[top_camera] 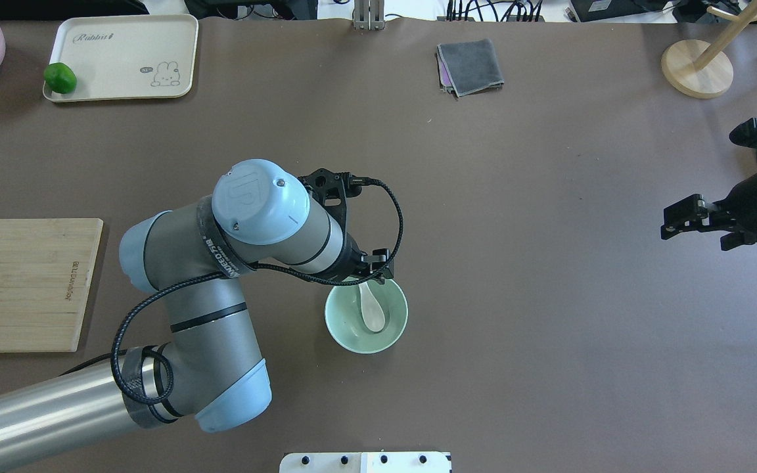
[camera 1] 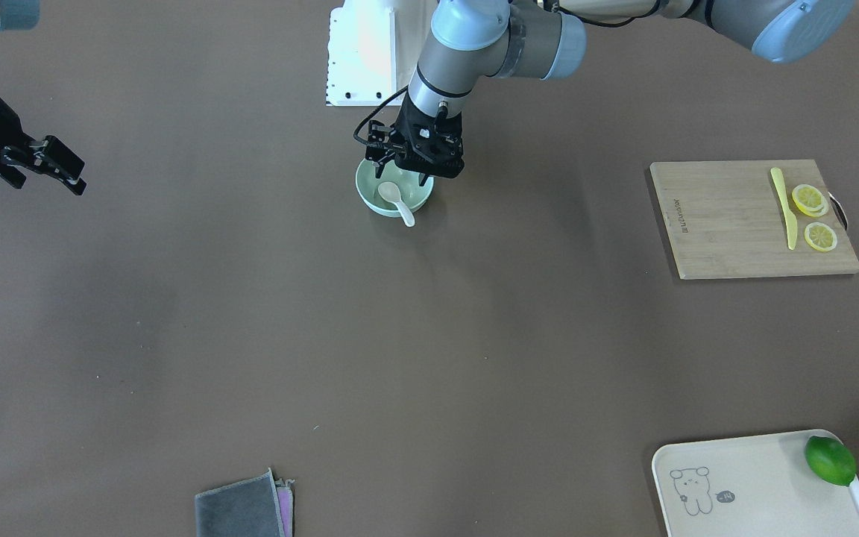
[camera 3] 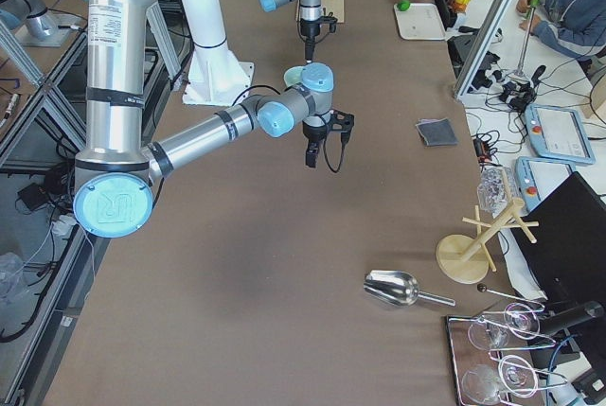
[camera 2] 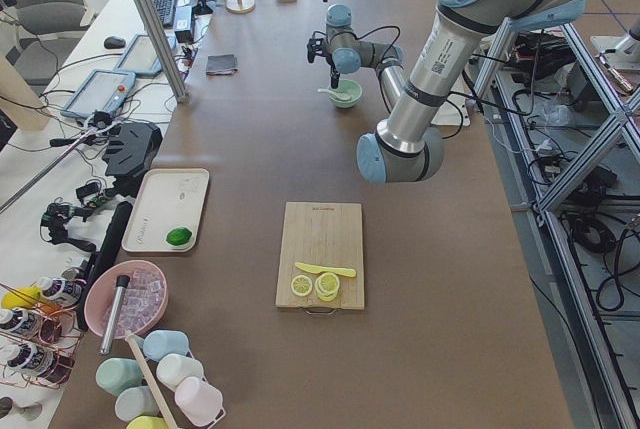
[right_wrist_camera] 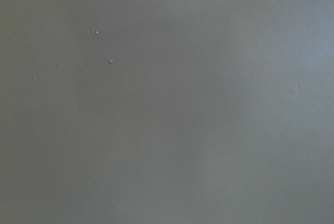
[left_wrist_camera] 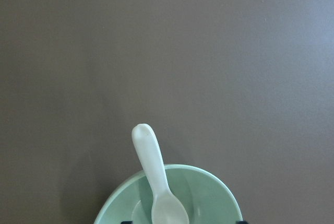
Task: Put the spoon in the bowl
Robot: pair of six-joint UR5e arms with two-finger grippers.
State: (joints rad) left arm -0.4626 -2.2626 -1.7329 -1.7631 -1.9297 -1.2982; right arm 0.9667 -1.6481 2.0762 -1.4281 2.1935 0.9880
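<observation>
The small glossy white soup spoon (camera 1: 394, 200) is sitting in the round pale mint-green bowl (camera 1: 362, 190), scoop down inside, handle poking out over the rim. The left gripper (camera 1: 402, 179) hovers just above it, fingers spread, holding nothing. So I'd call the job basically done, with only backing the arm away left. The right gripper (top_camera: 679, 220) is well off to the side. Its fingers are wide apart.

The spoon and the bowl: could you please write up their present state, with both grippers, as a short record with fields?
spoon: lying in the bowl, scoop inside, handle sticking out over the rim
bowl: upright on the table
left gripper: open, above the bowl, not touching the spoon
right gripper: far off to the side, holding nothing; open
task: looks done
</observation>
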